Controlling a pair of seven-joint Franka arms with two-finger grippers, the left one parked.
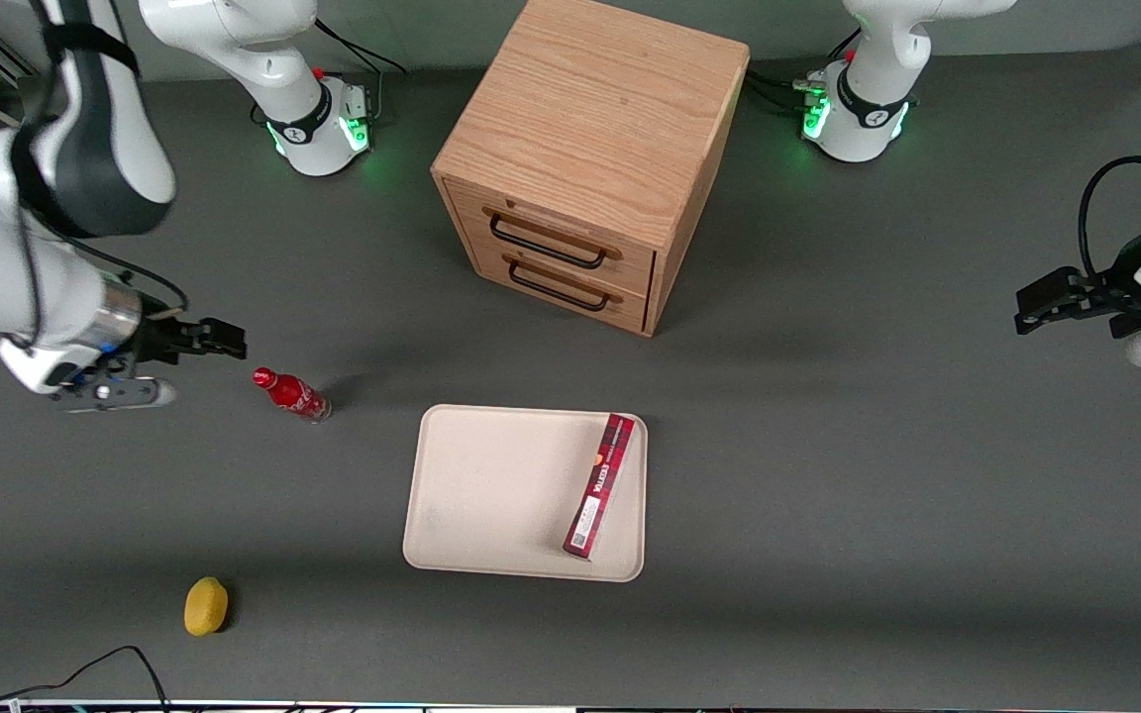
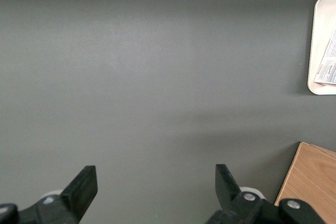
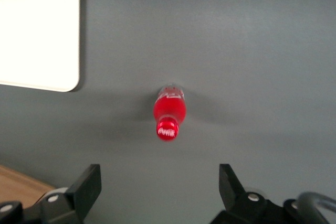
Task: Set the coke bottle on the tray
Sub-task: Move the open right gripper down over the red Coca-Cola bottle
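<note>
The coke bottle [image 1: 290, 393] is a small red bottle with a red cap and white lettering. It stands on the grey table beside the tray, toward the working arm's end. The cream-beige tray [image 1: 491, 485] lies flat, nearer to the front camera than the drawer cabinet. My right gripper [image 1: 232, 342] hovers above the table a short way from the bottle, toward the working arm's end, not touching it. In the right wrist view the bottle [image 3: 169, 114] shows cap-up ahead of the open, empty gripper [image 3: 160, 182], with a tray corner [image 3: 37, 30] beside it.
A long flat red box [image 1: 600, 485] lies on the tray along its edge toward the parked arm. A wooden two-drawer cabinet [image 1: 590, 158] stands farther from the front camera than the tray. A yellow lemon [image 1: 205, 605] lies near the table's front edge.
</note>
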